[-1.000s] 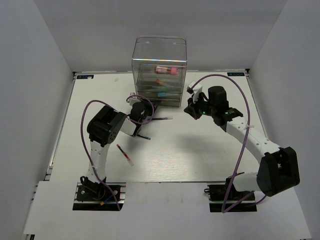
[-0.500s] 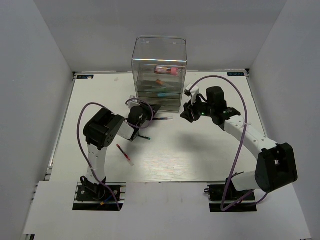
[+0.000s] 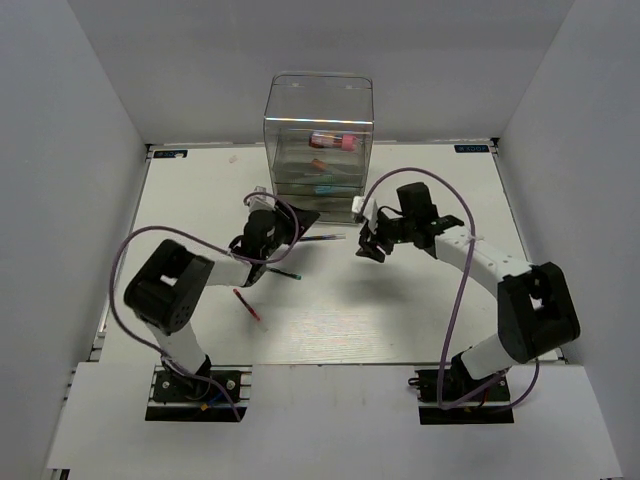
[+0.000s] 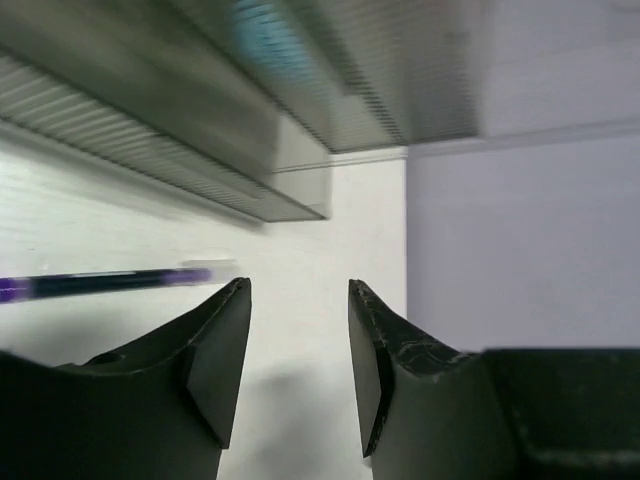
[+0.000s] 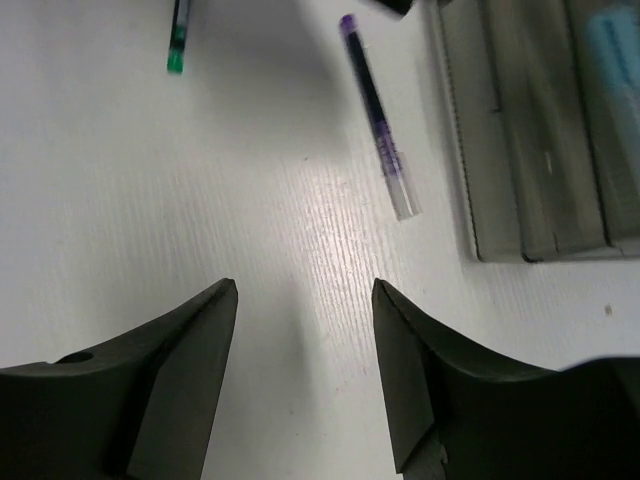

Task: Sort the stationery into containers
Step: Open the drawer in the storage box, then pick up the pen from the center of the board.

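I see the purple pen lying on the white slatted counter just beside the clear drawer box, with a green-tipped pen near it and the red-white pen closer to the arm bases. Plain pale walls enclose the counter. The left end effector and the right end effector both have their fingers apart, holding nothing.

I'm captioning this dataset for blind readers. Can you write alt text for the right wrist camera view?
The right gripper, open and empty, hangs over a white table, with a thin purple pen with a clear end lying ahead, beside the grey drawer box at right. A green-tipped pen lies at the top left.
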### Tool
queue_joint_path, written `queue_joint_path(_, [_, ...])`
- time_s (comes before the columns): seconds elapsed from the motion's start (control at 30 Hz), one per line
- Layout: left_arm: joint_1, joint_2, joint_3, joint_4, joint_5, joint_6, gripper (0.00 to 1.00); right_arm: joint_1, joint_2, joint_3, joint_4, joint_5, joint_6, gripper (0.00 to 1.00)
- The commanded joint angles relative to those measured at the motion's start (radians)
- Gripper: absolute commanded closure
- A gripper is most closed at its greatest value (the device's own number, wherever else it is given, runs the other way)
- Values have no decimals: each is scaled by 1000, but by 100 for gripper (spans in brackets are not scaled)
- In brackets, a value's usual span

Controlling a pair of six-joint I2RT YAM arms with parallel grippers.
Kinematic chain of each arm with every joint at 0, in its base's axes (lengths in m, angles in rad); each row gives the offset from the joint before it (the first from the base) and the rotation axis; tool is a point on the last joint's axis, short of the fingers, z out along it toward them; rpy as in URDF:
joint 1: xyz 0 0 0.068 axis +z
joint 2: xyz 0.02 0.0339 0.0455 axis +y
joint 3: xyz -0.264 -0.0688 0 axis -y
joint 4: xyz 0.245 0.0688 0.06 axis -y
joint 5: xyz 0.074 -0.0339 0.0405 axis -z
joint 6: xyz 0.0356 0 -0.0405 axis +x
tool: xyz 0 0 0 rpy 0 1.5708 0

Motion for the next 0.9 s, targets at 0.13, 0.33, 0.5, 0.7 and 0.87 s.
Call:
queue_joint_path(0.13, [21,-333,165,-670,73,256,40,74,217,163,-171,40,-388,39])
queue_joint_path(0.33, [21,-518,318,-1288,-46,589,11,128,345,321,-174,121,-400,40])
queue_joint_path(0.5, [21,-780,220,-1402,-194,727,1,143,395,357,-143,187,-394,39])
queue_joint_path(0.7, [21,-1026,143,-1473,-323,776,1,154,504,470,-195,248,-391,38])
queue_joint_path(0.87, [7,-1186,55,-1473,-366,776,1,165,602,577,-227,281,-353,40])
